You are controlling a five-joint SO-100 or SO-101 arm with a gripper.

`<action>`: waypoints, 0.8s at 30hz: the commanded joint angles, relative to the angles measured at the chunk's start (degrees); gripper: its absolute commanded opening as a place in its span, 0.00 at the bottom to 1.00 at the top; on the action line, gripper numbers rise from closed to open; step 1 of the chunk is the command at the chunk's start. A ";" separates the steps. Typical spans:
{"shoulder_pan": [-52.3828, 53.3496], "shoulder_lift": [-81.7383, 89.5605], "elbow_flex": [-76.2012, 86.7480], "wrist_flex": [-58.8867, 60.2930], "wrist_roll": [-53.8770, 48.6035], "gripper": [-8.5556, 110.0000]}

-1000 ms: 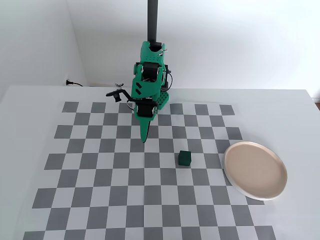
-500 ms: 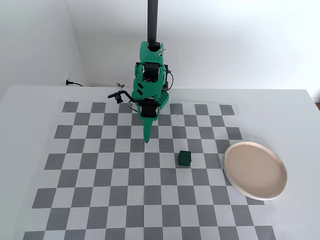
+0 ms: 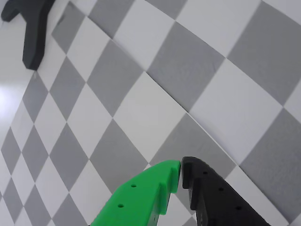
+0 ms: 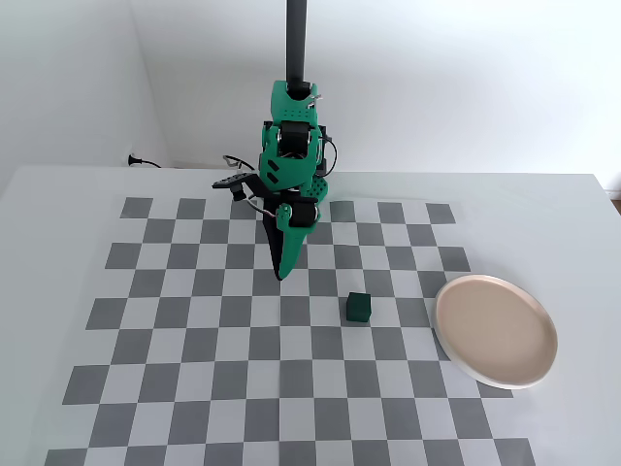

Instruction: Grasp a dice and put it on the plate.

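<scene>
A grey-and-white checkered mat (image 4: 291,330) is covering the white table (image 4: 58,204) against bare white walls; the fingers (image 3: 180,170) are hanging closed, holding nothing.

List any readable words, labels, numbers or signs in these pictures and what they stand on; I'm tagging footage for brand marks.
None: no readable text shows in either view.
Dice: plain faces, no pips or marks.
Plate: plain.
Arm: no label can be made out in the fixed view.
Gripper: only small holes on the jaws in the wrist view.
Checkered mat: grey and white squares only.
</scene>
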 commanded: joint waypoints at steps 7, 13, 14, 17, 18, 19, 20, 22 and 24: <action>-4.57 0.35 -0.79 -6.15 -29.62 0.04; -8.17 0.26 -0.88 -9.32 -42.80 0.04; -8.61 0.26 -1.14 -9.23 -44.12 0.04; -9.93 0.18 -1.14 -5.01 -53.17 0.04; -10.37 0.18 -1.23 -4.22 -54.58 0.04; -10.72 0.18 -1.23 -3.69 -56.07 0.06; -11.07 0.18 -1.32 -3.34 -57.30 0.07; -12.04 0.18 -1.85 -2.72 -59.68 0.10; -13.54 0.18 -2.81 -1.76 -60.82 0.13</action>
